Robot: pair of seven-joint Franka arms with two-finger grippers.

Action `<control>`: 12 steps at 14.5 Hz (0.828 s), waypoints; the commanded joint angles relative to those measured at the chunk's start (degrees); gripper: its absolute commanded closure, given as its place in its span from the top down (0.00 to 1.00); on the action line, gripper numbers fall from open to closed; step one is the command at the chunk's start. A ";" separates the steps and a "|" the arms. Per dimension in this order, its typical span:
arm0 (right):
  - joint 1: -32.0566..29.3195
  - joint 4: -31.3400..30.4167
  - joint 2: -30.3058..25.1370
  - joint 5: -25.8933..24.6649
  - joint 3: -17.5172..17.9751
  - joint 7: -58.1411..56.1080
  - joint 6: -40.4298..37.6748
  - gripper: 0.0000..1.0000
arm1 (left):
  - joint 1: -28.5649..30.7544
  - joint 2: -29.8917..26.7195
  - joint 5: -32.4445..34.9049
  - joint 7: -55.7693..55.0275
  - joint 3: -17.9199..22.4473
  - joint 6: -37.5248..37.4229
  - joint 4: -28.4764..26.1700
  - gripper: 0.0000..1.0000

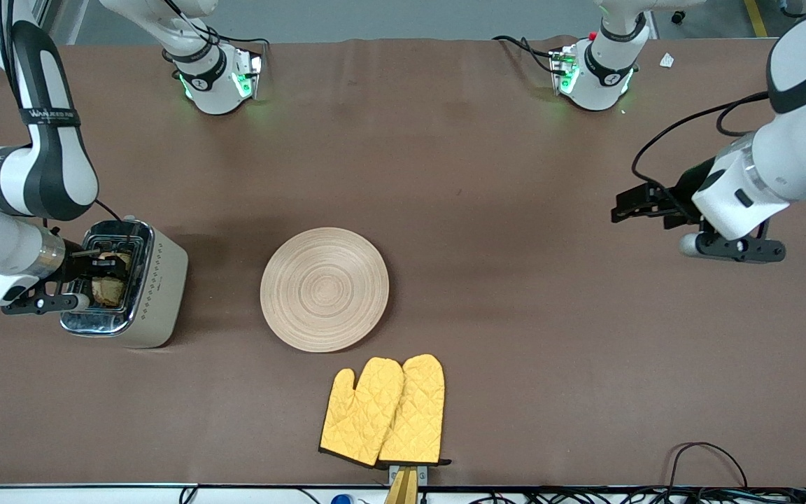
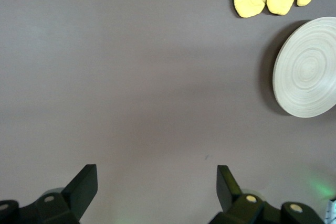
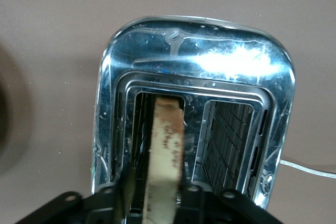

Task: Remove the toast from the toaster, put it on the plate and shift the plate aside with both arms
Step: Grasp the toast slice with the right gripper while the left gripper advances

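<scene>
At the frame's left edge I see my right gripper (image 1: 105,269) closing on the brown speckled toast slice (image 3: 165,153), upright in a slot of the chrome-topped cream toaster (image 1: 154,294). Centre frame lies the round light wooden plate (image 1: 324,288), with yellow quilted oven mitts (image 1: 383,411) below it. At right, my left gripper (image 1: 627,208) moves over bare brown table (image 1: 515,175), fingers spread apart.

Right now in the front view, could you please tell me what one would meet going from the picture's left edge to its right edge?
Right gripper over the toaster with the toast → plate → oven mitts → left gripper, moving open above the table.
</scene>
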 commanded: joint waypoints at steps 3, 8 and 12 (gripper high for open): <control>-1.58 1.58 -1.59 0.61 0.58 -3.27 -1.30 0.00 | -0.58 7.90 -7.54 -0.13 -0.19 4.06 0.39 1.00; 1.66 13.78 -2.21 3.78 1.19 3.21 -14.55 0.00 | -2.34 15.91 -17.04 0.48 -1.84 11.27 0.39 1.00; 10.53 18.91 -2.12 6.22 1.28 18.13 -18.88 0.00 | -2.43 21.53 -22.57 1.45 -6.50 17.24 0.39 1.00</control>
